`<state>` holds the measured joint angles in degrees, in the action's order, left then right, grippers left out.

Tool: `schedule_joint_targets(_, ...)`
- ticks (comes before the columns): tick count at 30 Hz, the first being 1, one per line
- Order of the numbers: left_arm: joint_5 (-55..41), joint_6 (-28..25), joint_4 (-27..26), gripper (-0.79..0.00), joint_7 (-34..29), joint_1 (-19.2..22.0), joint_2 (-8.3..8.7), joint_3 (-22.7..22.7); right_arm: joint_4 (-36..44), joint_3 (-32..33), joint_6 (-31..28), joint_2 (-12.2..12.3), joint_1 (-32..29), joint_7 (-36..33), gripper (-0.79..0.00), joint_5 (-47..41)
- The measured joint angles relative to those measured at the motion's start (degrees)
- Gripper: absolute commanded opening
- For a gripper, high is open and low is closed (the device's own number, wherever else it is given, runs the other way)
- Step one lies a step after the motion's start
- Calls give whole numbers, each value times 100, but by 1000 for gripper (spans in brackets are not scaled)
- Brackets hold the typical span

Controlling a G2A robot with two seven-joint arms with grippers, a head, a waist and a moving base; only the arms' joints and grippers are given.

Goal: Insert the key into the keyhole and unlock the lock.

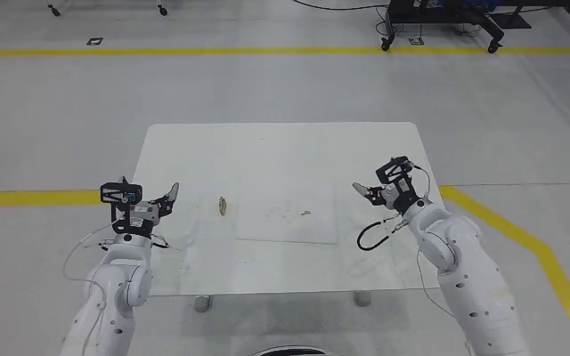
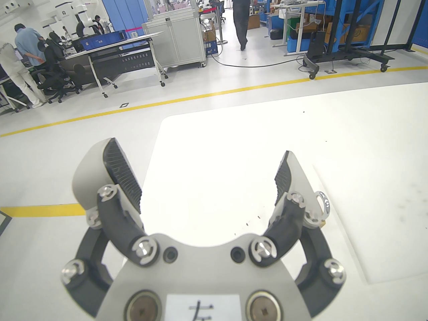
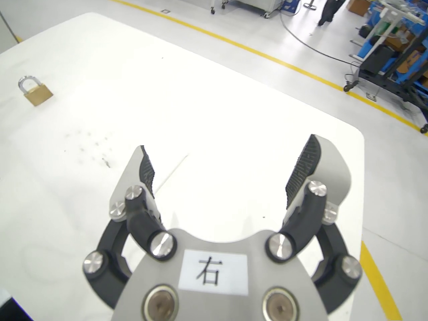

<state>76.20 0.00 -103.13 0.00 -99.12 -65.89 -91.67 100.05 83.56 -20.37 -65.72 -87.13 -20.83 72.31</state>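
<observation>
**Open grippers flanking the padlock**

The left gripper (image 2: 200, 168) hangs over the table's (image 1: 267, 142) left edge and the right gripper (image 3: 230, 162) near its right edge. Both have fingers spread wide and hold nothing. The brass padlock (image 3: 35, 91) rests on the table, nearer the left gripper and touching neither.

White rounded arms (image 1: 459, 258) trailing looped cables (image 1: 370, 236); silver-and-black left gripper (image 2: 200, 158), right gripper (image 3: 227, 150) carrying ribbed black pads (image 2: 120, 172), steel screws (image 2: 143, 247), white labels (image 3: 214, 274).
</observation>
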Motion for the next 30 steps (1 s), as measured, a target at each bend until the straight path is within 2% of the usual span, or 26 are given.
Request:
schedule_joint_targets(4, 0, 0, 0, 0, 0, 0, 0, 0, -258, -413, -401, -21, 405, -479, 0, -47)
schedule_joint_targets(7, 0, 0, 0, 0, 0, 0, 0, 0, -508, -622, -1057, -16, 625, -663, 0, -285)
schedule_joint_targets(11, 0, 0, 0, 0, 0, 0, 0, 0, -1000, -886, -2265, 7, 918, -761, 0, -683)
schedule_joint_targets(14, 0, 0, 0, 0, 0, 0, 0, 0, -1377, -1093, -2811, 6, 1153, -813, 0, -806)
schedule_joint_targets(15, 0, 0, 0, 0, 0, 0, 0, 0, -1487, -1154, -2882, 2, 1229, -842, -120, -810)
schedule_joint_targets(16, 0, 0, 0, 0, 0, 0, 0, 0, -1595, -1224, -2944, -5, 1309, -867, -200, -825)
schedule_joint_targets(17, 0, 0, 0, 0, 0, 0, 0, 0, -1706, -1296, -3009, -13, 1392, -881, -203, -854)
schedule_joint_targets(18, 0, 0, 0, 0, 0, 0, 0, 0, -1856, -1385, -3063, -25, 1504, -896, -394, -896)
schedule_joint_targets(22, 0, 0, 0, 0, 0, 0, 0, 0, -2237, -1698, -3194, -71, 1833, -947, -446, -951)
schedule_joint_targets(30, 0, 0, 0, 0, 0, 0, 0, 0, -2651, -2204, -3106, -158, 2286, -1058, -422, -960)
